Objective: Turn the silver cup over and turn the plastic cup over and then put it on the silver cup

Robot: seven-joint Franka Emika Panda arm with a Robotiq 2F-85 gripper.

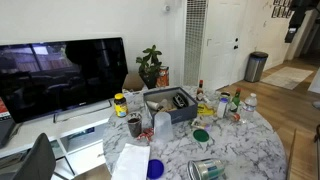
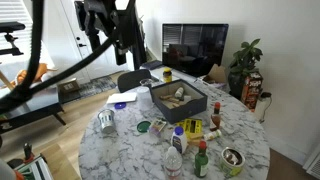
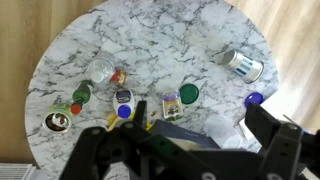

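The silver cup (image 3: 243, 65) lies on its side on the marble table, near the edge; it also shows in both exterior views (image 1: 205, 169) (image 2: 106, 121). The plastic cup (image 3: 218, 128), whitish and translucent, stands beside a corner of the dark box (image 3: 165, 118) and appears as a pale tumbler in an exterior view (image 1: 162, 123). My gripper (image 3: 190, 152) hangs high above the table with its dark fingers (image 3: 285, 140) spread wide and nothing between them. In an exterior view my gripper (image 2: 127, 45) is well above the box.
The round table (image 3: 150, 30) carries a green lid (image 3: 189, 93), a blue lid (image 3: 255, 99), small jars (image 3: 123, 100), a sauce bottle (image 3: 80, 96), a clear bottle (image 3: 100, 70) and a small round cup (image 3: 56, 121). White paper (image 1: 130, 160) lies by the edge.
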